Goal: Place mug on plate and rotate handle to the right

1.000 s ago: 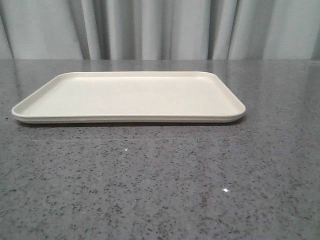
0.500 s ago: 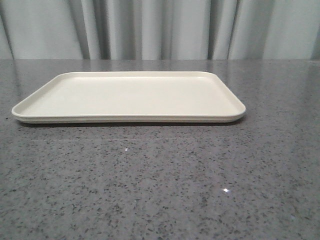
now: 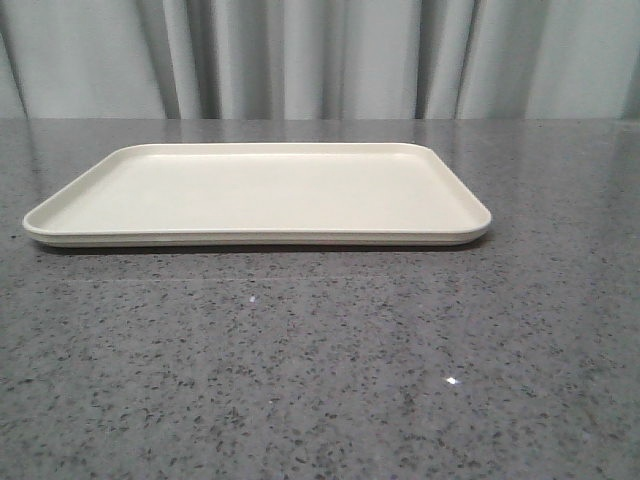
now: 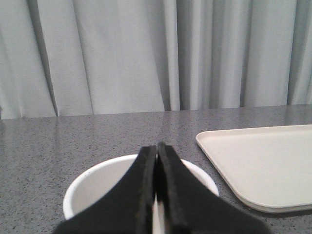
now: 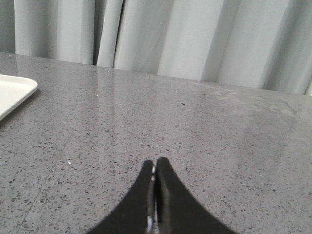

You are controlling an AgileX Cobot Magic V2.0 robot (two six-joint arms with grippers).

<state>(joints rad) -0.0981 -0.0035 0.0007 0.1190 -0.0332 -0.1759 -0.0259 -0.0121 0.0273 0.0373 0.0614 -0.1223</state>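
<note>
Front view: the matte cream-white rectangular plate (image 3: 257,192) with rounded corners lies on the speckled grey stone desk (image 3: 320,370). Both black jaws are pressed together; the left pair sits above the round white mug (image 4: 97,183), beside the plate.

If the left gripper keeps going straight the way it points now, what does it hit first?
Most likely the mug: its white rim sits right ahead of the shut left gripper, the plate off to one side. Depth is unclear.
</note>
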